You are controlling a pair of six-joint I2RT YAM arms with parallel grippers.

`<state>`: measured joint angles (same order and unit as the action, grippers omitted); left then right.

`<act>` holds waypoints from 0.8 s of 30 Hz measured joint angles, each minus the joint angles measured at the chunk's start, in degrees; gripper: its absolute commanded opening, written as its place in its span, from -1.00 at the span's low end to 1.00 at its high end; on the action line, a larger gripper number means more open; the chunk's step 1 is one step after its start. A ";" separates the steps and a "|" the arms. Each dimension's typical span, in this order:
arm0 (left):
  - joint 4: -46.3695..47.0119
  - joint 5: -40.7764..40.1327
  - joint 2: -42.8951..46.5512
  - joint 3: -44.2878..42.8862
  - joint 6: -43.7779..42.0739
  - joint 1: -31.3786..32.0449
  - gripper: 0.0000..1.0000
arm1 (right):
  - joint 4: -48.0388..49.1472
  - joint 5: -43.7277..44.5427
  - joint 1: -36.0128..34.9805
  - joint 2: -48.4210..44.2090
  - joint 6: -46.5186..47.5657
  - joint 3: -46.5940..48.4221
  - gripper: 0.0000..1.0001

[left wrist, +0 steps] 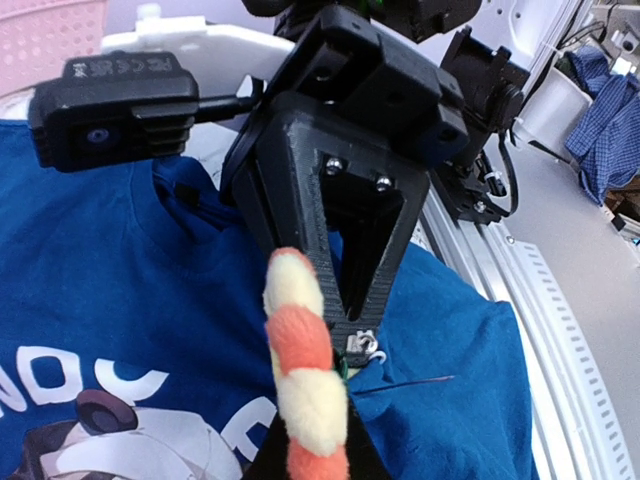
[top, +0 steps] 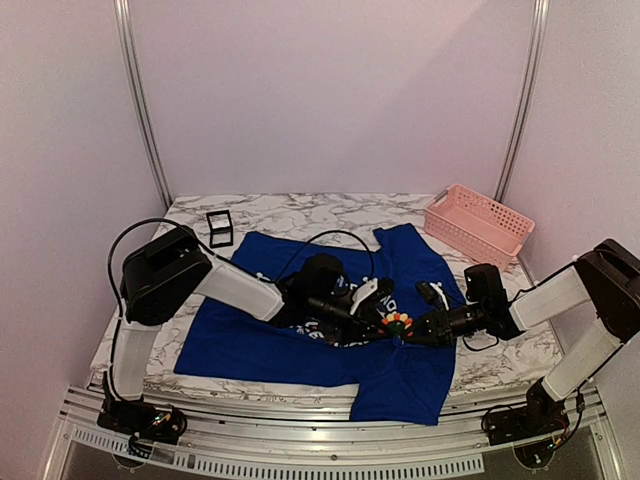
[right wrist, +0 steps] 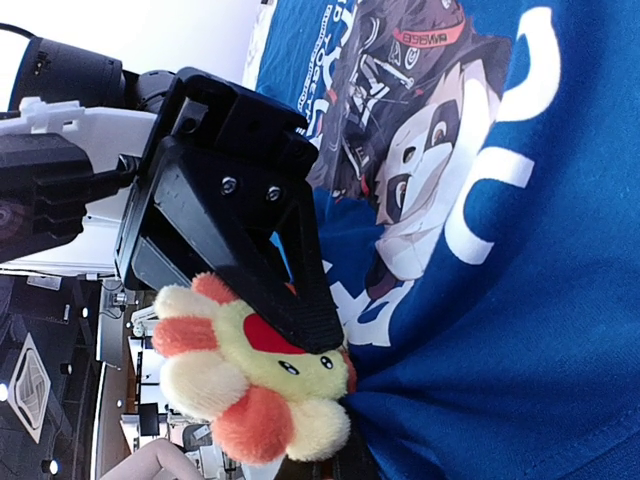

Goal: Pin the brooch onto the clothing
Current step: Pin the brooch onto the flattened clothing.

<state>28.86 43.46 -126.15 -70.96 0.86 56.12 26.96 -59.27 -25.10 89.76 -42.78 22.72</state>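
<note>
I see a fuzzy plush yellow-and-orange flower brooch (right wrist: 250, 385), matt blue cloth T-shirt (top: 240, 345), smooth marble-patterned tabletop (top: 300, 212)

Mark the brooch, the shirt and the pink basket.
brooch (right wrist: 260, 378), right wrist view, yellow plush face.
shirt (top: 250, 345), top view, plain blue lower left part.
pink basket (top: 468, 238), top view, near side wall.

Lab booth: white panels (top: 330, 100), aluminium frame (top: 142, 100), marble tabletop (top: 320, 210).

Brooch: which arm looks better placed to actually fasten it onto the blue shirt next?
Probably the left arm: its jaws are shut right at the metal clasp behind the brooch, close to the shirt. The right arm only clamps the plush flower face.
</note>
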 measured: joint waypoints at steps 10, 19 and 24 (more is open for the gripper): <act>-0.02 4.66 -0.85 -2.23 10.88 -1.31 -1.00 | -6.67 -0.02 0.20 -3.02 3.15 2.34 -0.67; 0.09 6.03 -0.83 -3.13 15.56 -2.01 -1.00 | -17.73 1.40 0.79 -9.64 12.98 6.03 0.09; -1.97 5.70 -0.81 -3.15 16.37 -2.21 -1.00 | -21.99 4.68 0.81 -12.70 19.93 6.91 0.42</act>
<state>26.89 49.17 -126.96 -74.11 17.23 53.91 4.97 -54.59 -24.29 77.06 -22.85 29.63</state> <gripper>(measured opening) 0.098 0.611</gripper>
